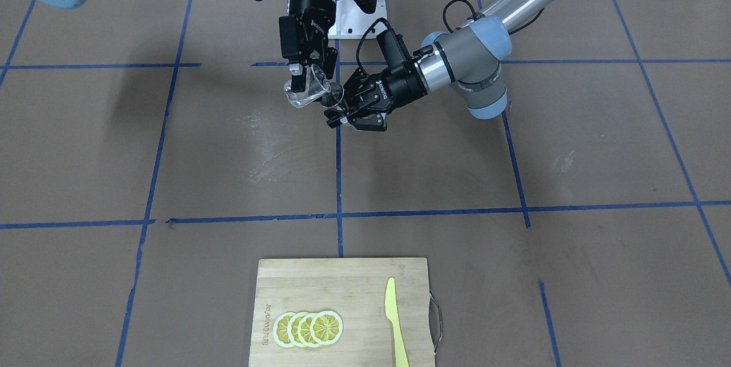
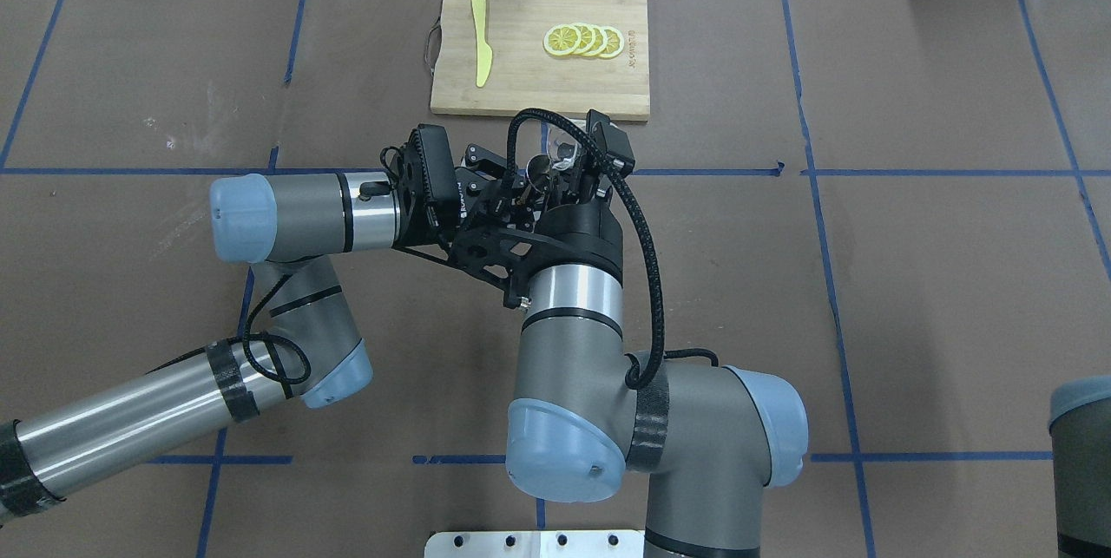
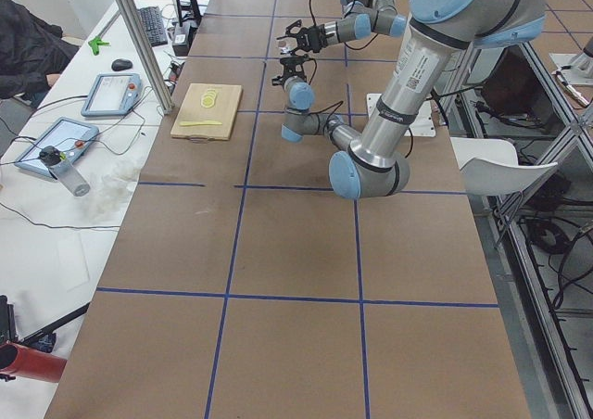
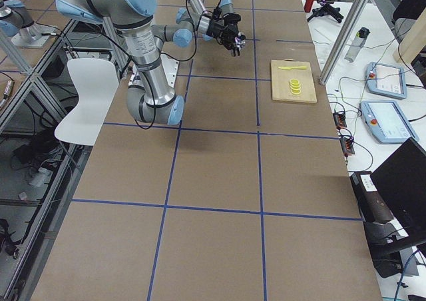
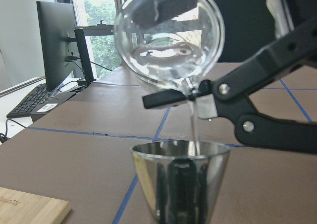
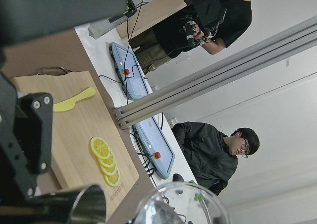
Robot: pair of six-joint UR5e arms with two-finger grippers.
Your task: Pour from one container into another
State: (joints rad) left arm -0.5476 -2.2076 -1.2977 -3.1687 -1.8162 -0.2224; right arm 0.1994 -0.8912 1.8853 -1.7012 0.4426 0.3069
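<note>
Seen from overhead: at left, left gripper [image 1: 336, 111], jaws clamped on the metal jigger [image 5: 181, 184], held upright in the air above the bench [image 2: 911, 280]. Just right of it, clear glass cup [image 5: 168, 35] tipped lip-down directly over the jigger's mouth, thin stream of clear liquid [image 5: 194, 125] running from lip into cone. Gripped by the right gripper [image 1: 311, 72], jaws closed on the glass's sides. Farther back on the bench, wooden cutting board [image 2: 529, 94]: yellow knife [image 2: 480, 50] at its left, four overlapping lemon slices [image 2: 583, 40] at its right.
</note>
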